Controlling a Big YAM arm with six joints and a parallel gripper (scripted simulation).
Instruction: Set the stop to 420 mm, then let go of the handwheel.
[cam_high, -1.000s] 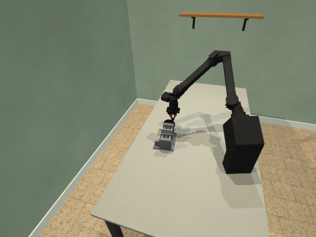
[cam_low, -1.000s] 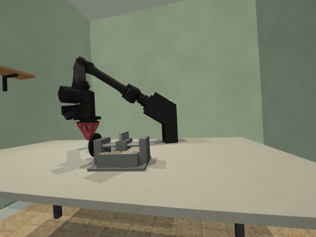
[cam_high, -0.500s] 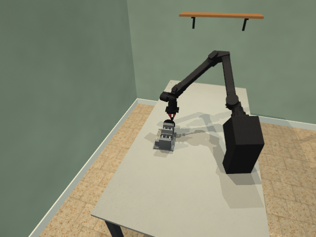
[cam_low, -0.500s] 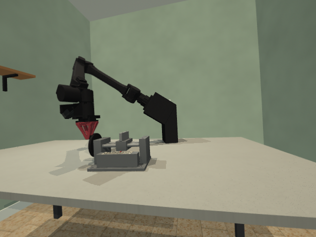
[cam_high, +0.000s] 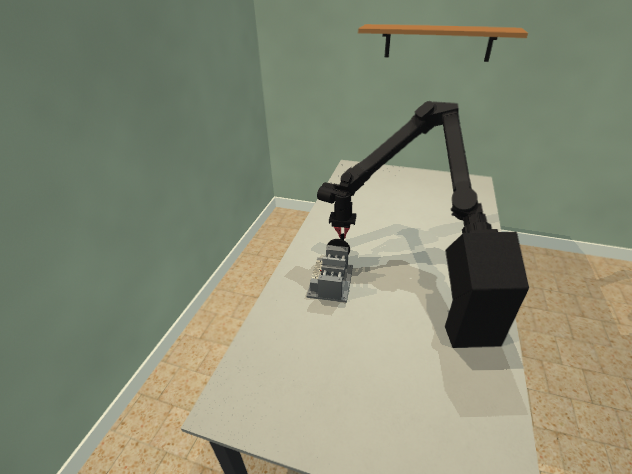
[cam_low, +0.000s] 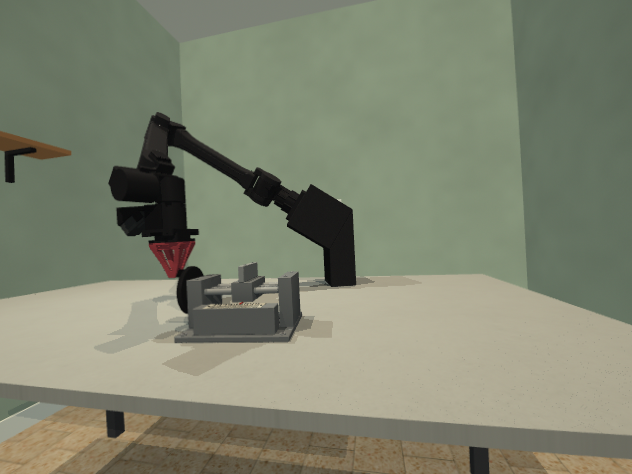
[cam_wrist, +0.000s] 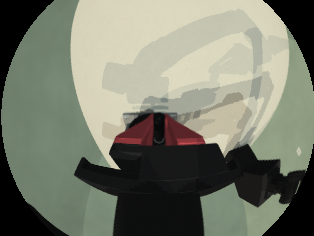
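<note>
The stop (cam_low: 244, 291) (cam_high: 334, 264) is a grey block with an upright plate, on rods between the two end plates of a grey fixture. It stands near the middle of the rods. The scale (cam_low: 224, 306) (cam_high: 317, 269) lies below it with a small red mark near its middle; its numbers are too small to read. The black handwheel (cam_low: 183, 294) (cam_high: 337, 243) (cam_wrist: 138, 121) stands upright at the fixture's end. My gripper (cam_high: 342, 237) (cam_low: 175, 276) (cam_wrist: 159, 117) points down at the wheel's top, shut on its handle, which is mostly hidden by the red fingers.
The fixture's base plate (cam_low: 229, 338) (cam_high: 326, 298) rests on the pale table (cam_high: 357, 382) (cam_low: 433, 346). The arm's black base (cam_high: 484, 290) (cam_low: 341, 260) stands across the table from the fixture. An orange shelf (cam_high: 439, 31) (cam_low: 40, 146) is on the wall.
</note>
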